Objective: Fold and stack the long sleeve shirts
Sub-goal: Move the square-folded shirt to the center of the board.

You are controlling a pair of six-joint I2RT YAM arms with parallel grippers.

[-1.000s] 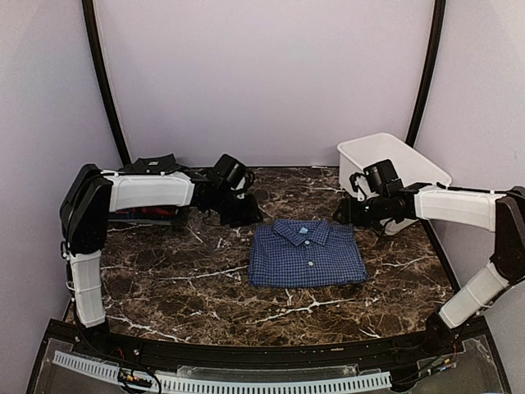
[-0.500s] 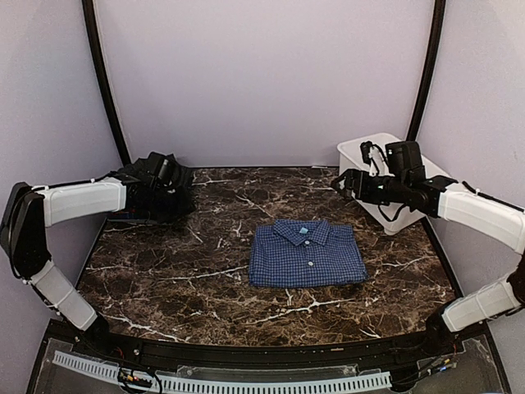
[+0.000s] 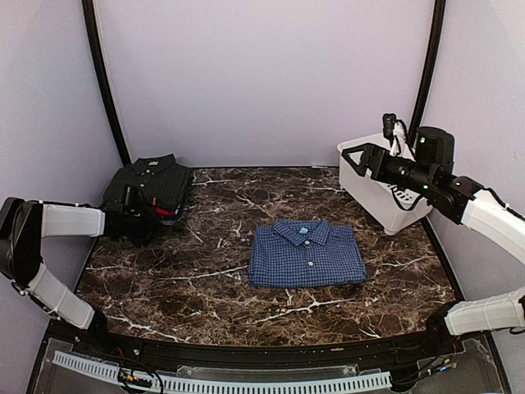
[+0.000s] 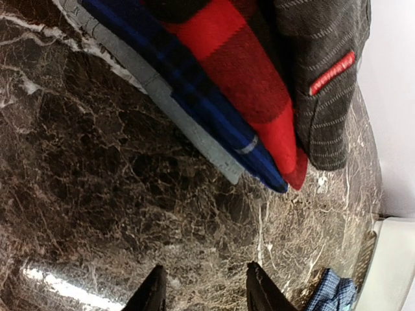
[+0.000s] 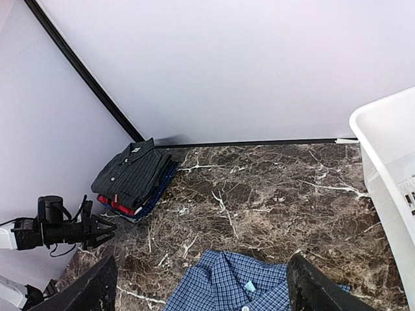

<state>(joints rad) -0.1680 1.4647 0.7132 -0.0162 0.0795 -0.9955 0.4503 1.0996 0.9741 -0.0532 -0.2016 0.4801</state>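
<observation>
Blue shirt (image 3: 308, 254) folded at desk (image 3: 205, 279) centre; my left end effector (image 4: 206, 286) and right end effector (image 3: 353, 158) are both released.
It lies right of the left one, collar far; the stack (image 3: 152, 182) is near that arm.

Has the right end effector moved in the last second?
Yes. The right end effector left the far right corner of the blue shirt and has risen straight up, high above the table.

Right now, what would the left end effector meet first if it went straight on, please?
Probably the bare marble table, just in front of the stack of folded shirts; nothing lies between, though depth is unclear.
</observation>
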